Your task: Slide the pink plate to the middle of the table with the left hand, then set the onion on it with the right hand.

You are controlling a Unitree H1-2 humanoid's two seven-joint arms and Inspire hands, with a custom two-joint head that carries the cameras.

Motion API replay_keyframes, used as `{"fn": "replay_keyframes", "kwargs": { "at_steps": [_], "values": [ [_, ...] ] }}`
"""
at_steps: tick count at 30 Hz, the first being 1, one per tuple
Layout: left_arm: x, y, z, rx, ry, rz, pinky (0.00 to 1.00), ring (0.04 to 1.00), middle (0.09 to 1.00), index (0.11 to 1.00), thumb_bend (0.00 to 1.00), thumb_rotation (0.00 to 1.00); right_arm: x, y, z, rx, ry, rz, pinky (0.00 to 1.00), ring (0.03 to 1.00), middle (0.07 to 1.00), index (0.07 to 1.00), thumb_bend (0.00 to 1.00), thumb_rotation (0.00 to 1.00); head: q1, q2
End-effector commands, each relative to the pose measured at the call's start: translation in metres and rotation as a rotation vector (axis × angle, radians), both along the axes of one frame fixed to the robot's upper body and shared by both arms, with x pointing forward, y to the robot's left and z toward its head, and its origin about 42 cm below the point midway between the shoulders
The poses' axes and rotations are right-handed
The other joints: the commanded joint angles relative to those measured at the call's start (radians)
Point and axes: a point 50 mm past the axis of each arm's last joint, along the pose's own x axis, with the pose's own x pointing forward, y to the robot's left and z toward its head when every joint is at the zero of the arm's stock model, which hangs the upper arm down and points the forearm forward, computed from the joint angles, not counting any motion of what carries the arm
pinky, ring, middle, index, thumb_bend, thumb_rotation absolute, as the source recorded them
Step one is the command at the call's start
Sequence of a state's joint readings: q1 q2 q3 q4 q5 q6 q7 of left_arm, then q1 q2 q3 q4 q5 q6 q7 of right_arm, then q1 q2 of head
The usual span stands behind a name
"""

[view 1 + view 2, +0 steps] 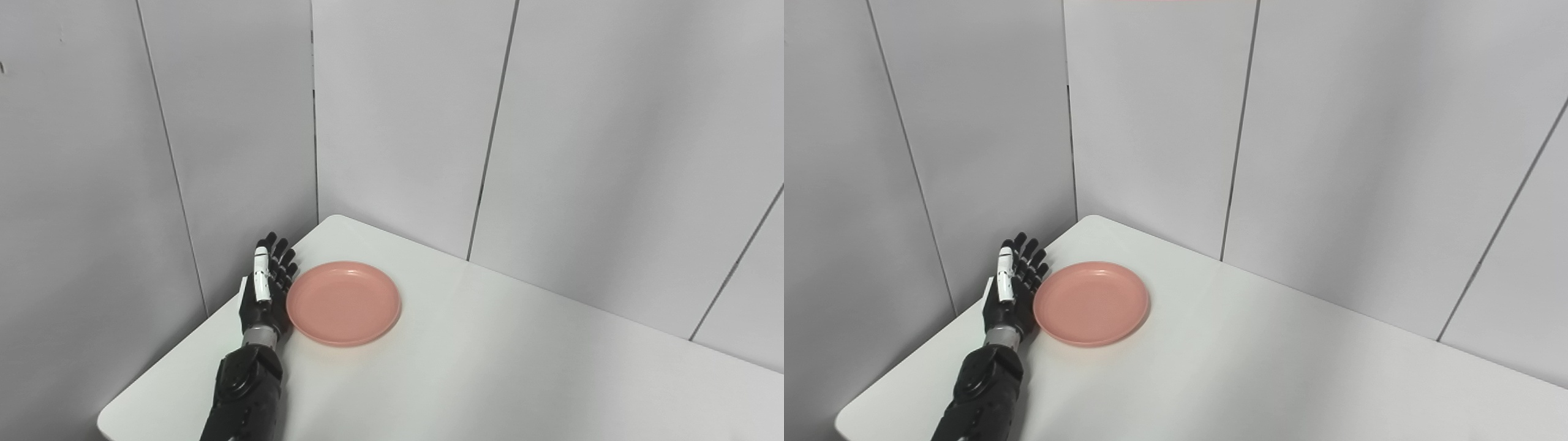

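An empty pink plate (343, 302) lies flat on the white table (490, 367), toward its far left corner. My left hand (267, 283) stands on edge right beside the plate's left rim, fingers straight and pointing away from me, palm toward the plate. It looks to be touching or nearly touching the rim, and it is open, holding nothing. The same plate (1091, 302) and left hand (1013, 282) show in the right eye view. No onion appears in either view. My right hand is out of both pictures.
Grey wall panels (398, 122) close in the table at the back and on the left, meeting in a corner just behind the plate. The table's left edge (165, 361) runs close beside my left forearm. White tabletop stretches to the right of the plate.
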State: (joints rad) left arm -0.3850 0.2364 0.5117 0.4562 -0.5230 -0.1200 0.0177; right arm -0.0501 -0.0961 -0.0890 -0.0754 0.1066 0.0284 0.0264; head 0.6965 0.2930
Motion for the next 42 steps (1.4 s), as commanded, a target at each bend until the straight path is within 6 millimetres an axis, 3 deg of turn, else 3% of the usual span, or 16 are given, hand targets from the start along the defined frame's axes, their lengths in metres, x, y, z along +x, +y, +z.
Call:
{"fn": "replay_keyframes", "kwargs": {
  "at_steps": [1, 13, 24, 28, 33, 36, 42],
  "values": [
    [0.009, -0.007, -0.006, -0.020, 0.035, -0.048, 0.99, 0.965, 0.966, 0.950, 0.40, 1.00, -0.005, -0.006, -0.008, -0.004, 0.017, -0.008, 0.88, 0.689, 0.694, 0.782, 0.36, 0.84, 0.001, 0.001],
    [0.028, -0.016, -0.011, -0.054, 0.076, -0.169, 0.99, 0.969, 0.976, 0.958, 0.40, 1.00, -0.006, -0.005, -0.007, -0.004, 0.014, -0.011, 0.87, 0.656, 0.675, 0.758, 0.41, 0.83, -0.007, 0.009],
    [0.037, -0.037, -0.018, -0.066, 0.112, -0.267, 0.97, 0.965, 0.973, 0.965, 0.40, 1.00, -0.009, -0.004, -0.007, -0.006, 0.005, -0.001, 0.83, 0.648, 0.688, 0.735, 0.36, 0.83, -0.039, 0.026],
    [0.040, -0.047, -0.019, -0.060, 0.118, -0.313, 0.98, 0.968, 0.979, 0.971, 0.41, 1.00, -0.010, -0.004, -0.008, -0.005, 0.004, 0.008, 0.87, 0.687, 0.731, 0.746, 0.38, 0.84, -0.057, 0.036],
    [0.043, -0.057, -0.018, -0.052, 0.120, -0.347, 0.98, 0.973, 0.982, 0.979, 0.41, 1.00, -0.012, -0.001, -0.003, -0.012, 0.008, 0.003, 0.83, 0.730, 0.781, 0.759, 0.36, 0.86, -0.085, 0.053],
    [0.045, -0.064, -0.019, -0.042, 0.134, -0.371, 0.97, 0.963, 0.970, 0.968, 0.41, 1.00, -0.012, 0.002, -0.003, -0.013, 0.004, 0.002, 0.83, 0.805, 0.850, 0.796, 0.37, 0.88, -0.093, 0.055],
    [0.048, -0.076, -0.021, -0.026, 0.158, -0.428, 0.96, 0.957, 0.965, 0.957, 0.41, 1.00, -0.014, 0.006, -0.003, -0.007, 0.007, 0.002, 0.94, 0.935, 0.958, 0.898, 0.46, 0.92, -0.140, 0.072]
  ]
}}
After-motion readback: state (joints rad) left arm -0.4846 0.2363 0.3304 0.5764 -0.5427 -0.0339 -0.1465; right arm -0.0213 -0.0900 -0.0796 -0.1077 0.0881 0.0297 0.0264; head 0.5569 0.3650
